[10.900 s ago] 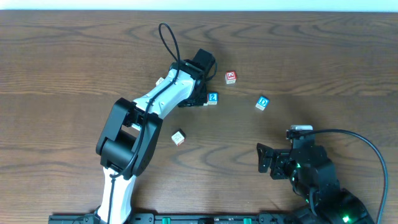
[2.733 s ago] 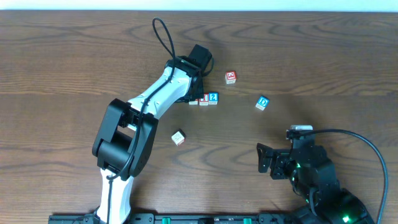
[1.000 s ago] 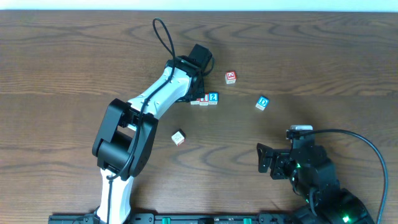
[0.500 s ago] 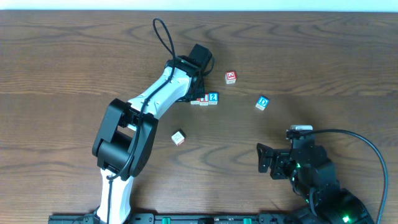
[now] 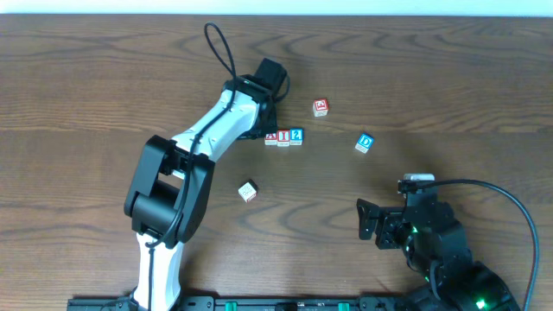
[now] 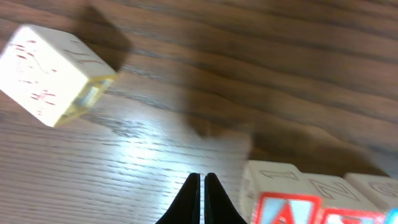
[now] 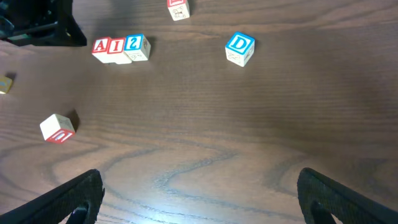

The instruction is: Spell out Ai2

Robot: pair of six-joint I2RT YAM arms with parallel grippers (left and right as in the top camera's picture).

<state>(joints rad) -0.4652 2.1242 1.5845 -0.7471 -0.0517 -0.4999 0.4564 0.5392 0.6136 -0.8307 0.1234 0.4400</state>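
Note:
Three cubes stand touching in a row on the table: the red "A" cube (image 5: 271,136), the red "I" cube (image 5: 283,136) and the blue "2" cube (image 5: 296,136). They also show in the right wrist view: "A" cube (image 7: 101,46), "I" cube (image 7: 116,45), "2" cube (image 7: 133,43). My left gripper (image 6: 202,186) is shut and empty, just left of the "A" cube (image 6: 283,205), apart from it. In the overhead view the left gripper (image 5: 262,130) is mostly hidden under its arm. My right gripper (image 7: 199,193) is open and empty, held up at the front right (image 5: 367,220).
A blue "D" cube (image 5: 365,142) lies right of the row. A red cube with a curly character (image 5: 320,107) lies behind it. Another small cube (image 5: 248,191) lies in front, with a red face in the right wrist view (image 7: 57,128). A pale cube (image 6: 53,74) lies left of the left gripper.
The left arm has drawn back up and left from the row, uncovering the "A" cube. The three cubes stay in line. The right arm has not moved.

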